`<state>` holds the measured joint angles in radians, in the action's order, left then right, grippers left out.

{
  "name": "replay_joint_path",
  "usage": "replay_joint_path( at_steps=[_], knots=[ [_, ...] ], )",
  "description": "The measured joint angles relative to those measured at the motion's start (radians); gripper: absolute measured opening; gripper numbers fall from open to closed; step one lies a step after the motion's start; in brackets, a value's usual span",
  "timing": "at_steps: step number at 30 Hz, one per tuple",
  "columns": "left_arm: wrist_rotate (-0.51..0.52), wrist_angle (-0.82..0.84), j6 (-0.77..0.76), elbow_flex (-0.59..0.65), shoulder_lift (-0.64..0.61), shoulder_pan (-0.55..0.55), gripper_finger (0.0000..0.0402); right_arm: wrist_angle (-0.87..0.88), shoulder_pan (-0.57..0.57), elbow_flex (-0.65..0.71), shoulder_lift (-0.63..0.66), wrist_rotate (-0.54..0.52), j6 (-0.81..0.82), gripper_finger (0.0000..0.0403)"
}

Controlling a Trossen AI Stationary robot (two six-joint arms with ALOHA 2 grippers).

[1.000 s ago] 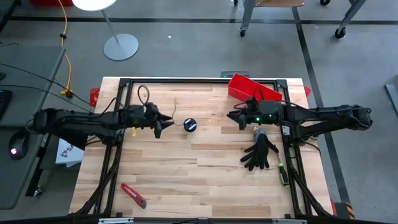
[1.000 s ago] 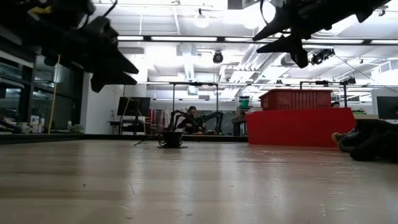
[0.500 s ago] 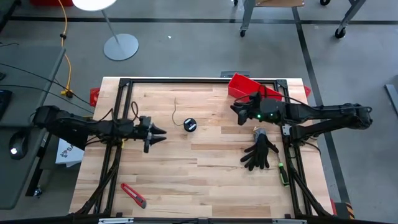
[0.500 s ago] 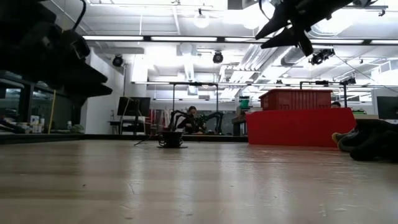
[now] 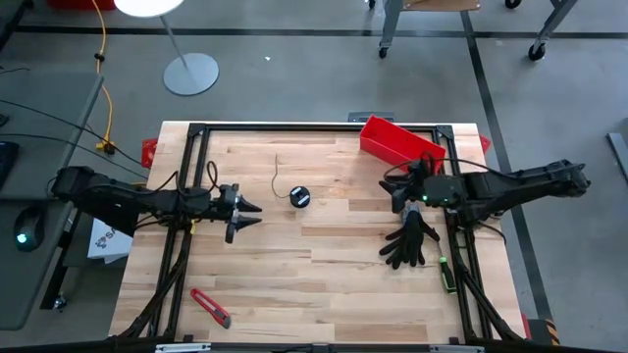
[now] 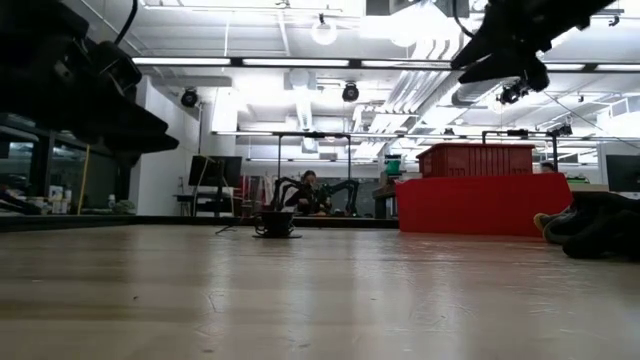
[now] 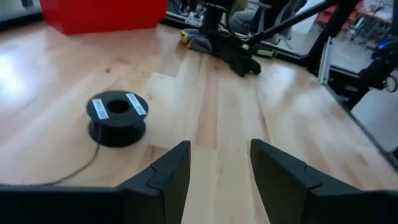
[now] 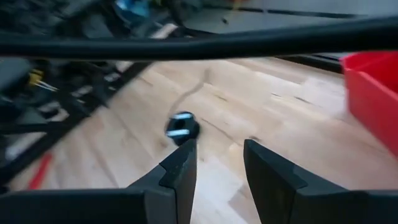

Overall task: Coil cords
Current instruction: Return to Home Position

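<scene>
As the left pincer (image 5: 255, 211) gapes, spool (image 5: 300, 197) lies near.

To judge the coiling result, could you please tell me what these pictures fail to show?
Winding on the spool: left wrist view, shadowed under its top flange.
Cord: high view, too thin to trace fully; left wrist view, cut off by the open left gripper.
Spool labels: right wrist view, blurred beyond the open right gripper.

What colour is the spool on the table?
Black with white labels; spool clearest in left wrist view.
</scene>
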<state>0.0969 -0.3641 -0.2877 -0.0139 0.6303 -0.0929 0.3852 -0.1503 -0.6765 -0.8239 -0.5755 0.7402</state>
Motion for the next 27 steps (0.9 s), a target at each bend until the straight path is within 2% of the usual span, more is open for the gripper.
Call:
replay_joint_path(
  at_steps=[2,5,6,8,10,14,16,21,27],
  knots=[
    [-0.007,0.001,-0.022,0.0,0.001,0.0,0.016,-0.119,-0.011,0.073,0.032,-0.001,-0.027,0.0126],
    [-0.007,0.001,-0.023,0.0,0.001,0.0,0.016,-0.495,0.036,0.235,0.049,0.042,-0.143,0.0126],
    [-0.007,0.001,-0.023,0.0,0.001,0.0,0.016,-0.627,0.072,0.291,0.045,0.089,-0.174,0.0126],
    [-0.007,0.001,-0.023,0.0,0.001,0.0,0.016,-0.848,0.165,0.384,0.027,0.247,-0.196,0.0126],
    [-0.007,0.001,-0.023,0.0,0.001,0.0,0.016,-0.976,0.263,0.442,0.011,0.418,-0.192,0.0126],
    [-0.007,0.002,-0.023,0.0,0.001,0.0,0.016,-1.01,0.385,0.437,-0.003,0.728,-0.251,0.0126],
    [-0.007,0.001,-0.023,0.0,0.002,0.0,0.016,-1.017,0.406,0.428,-0.005,0.8,-0.317,0.0126],
    [-0.007,0.002,-0.023,0.0,0.001,0.0,0.016,-1.022,0.413,0.454,0.028,0.82,-0.428,0.0126],
    [-0.007,0.008,-0.023,-0.001,0.002,0.0,0.016,-1.113,0.362,0.549,0.094,0.799,-0.438,0.0126]
  ],
)
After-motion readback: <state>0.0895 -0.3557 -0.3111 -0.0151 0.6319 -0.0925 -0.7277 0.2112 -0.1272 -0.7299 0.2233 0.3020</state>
